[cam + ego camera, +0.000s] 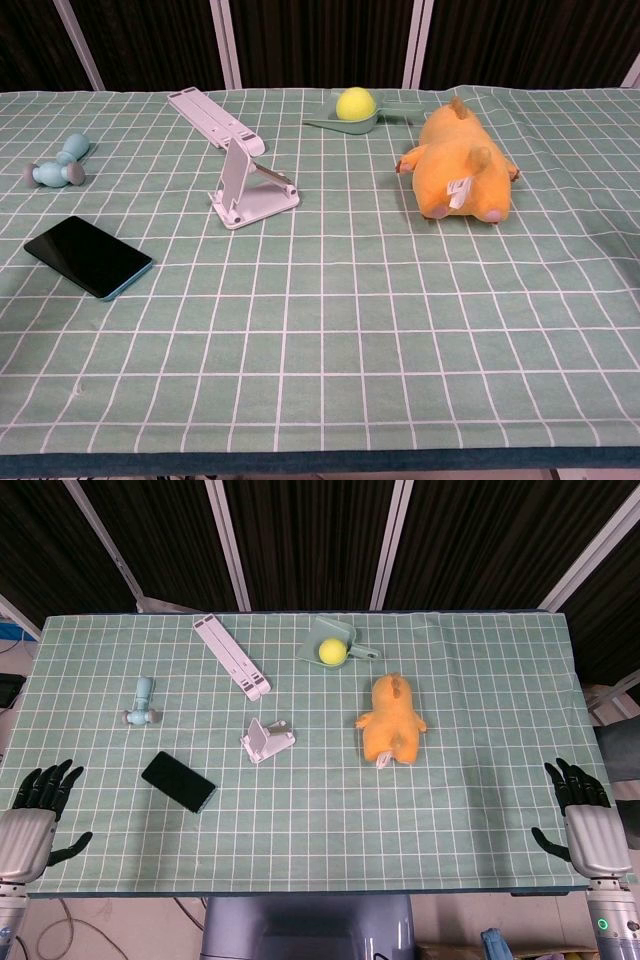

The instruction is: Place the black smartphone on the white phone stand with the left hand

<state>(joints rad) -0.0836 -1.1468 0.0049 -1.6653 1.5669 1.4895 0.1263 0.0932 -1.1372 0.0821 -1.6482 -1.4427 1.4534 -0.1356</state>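
The black smartphone [178, 781] [88, 256] lies flat, screen up, on the green checked cloth at the left. The small white phone stand [267, 740] [250, 190] sits upright near the middle, right of the phone and apart from it. My left hand [35, 810] hovers at the table's near left corner, fingers spread, holding nothing, well left of the phone. My right hand [585, 810] hovers at the near right corner, also spread and empty. Neither hand shows in the chest view.
A folded white stand [231, 656] [215, 120] lies at the back left. A small blue toy hammer [141, 705] [58, 166] sits far left. A yellow ball in a green scoop [333, 648] [355, 106] is at the back; an orange plush [391, 720] [458, 165] lies to the right.
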